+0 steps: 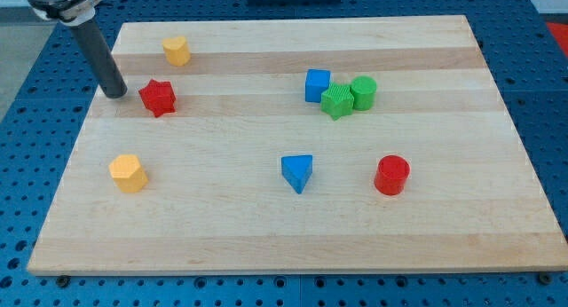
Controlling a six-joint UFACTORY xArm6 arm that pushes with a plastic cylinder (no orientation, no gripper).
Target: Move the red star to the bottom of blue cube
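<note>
The red star (158, 97) lies on the wooden board at the view's left, upper half. My tip (115, 93) stands just left of the star, a small gap between them. The blue cube (317, 85) sits right of centre in the upper half, touching or almost touching the green star (336, 102) on its right.
A green cylinder (363, 91) stands beside the green star. A yellow block (176, 50) is at the upper left, another yellow block (128, 173) at the lower left. A blue triangle (297, 172) and a red cylinder (391, 175) lie in the lower half.
</note>
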